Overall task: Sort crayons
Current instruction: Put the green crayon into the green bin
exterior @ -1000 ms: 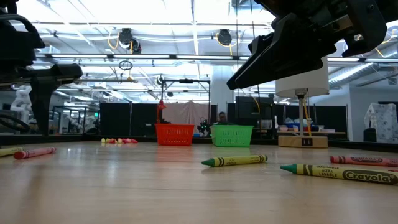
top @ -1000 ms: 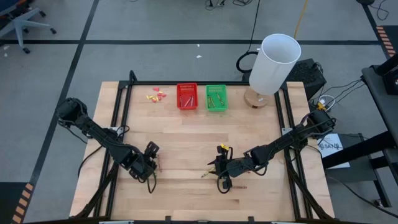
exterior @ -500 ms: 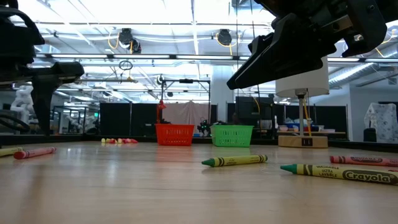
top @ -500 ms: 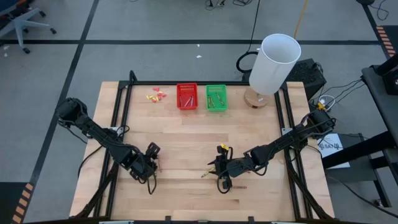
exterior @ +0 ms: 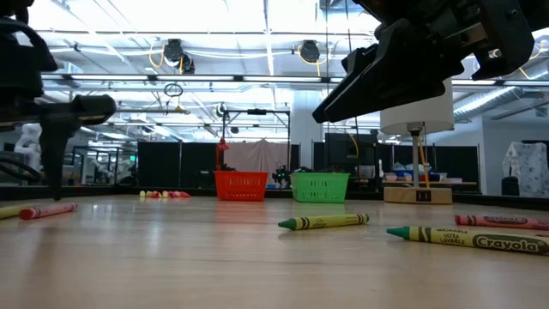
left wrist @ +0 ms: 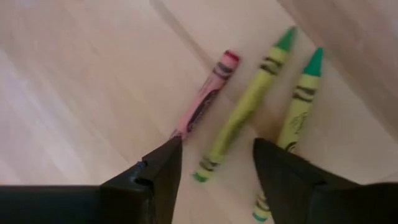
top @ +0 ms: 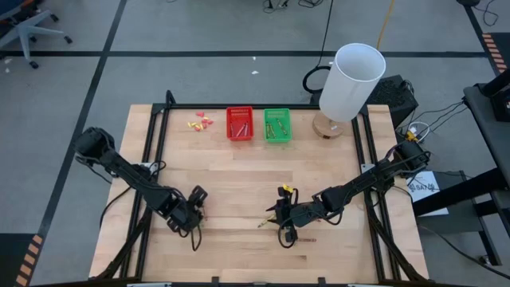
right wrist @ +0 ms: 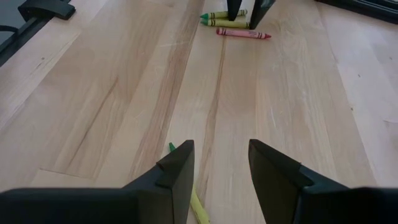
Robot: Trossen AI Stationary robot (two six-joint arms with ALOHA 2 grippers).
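At lower left of the high view, the left gripper (top: pixel 194 209) has sunk slightly since a second ago, fingers spread over a yellow-green crayon (left wrist: pixel 244 107), with a red crayon (left wrist: pixel 205 95) and another green crayon (left wrist: pixel 296 112) either side. Lower centre, the right gripper (top: pixel 284 222) has not moved, jaws parted, grasping nothing. Low view, lower right: a green crayon (exterior: pixel 467 239) reads "Crayola". Red basket (top: pixel 239 123) and green basket (top: pixel 276 125) sit upper centre.

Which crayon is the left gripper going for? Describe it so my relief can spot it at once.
On the wooden table, find the open left gripper at the near-left side. Three crayons lie side by side under it. Probably the middle one, the yellow-green crayon lined up between its fingers, with a red crayon on one side and another green crayon on the other.
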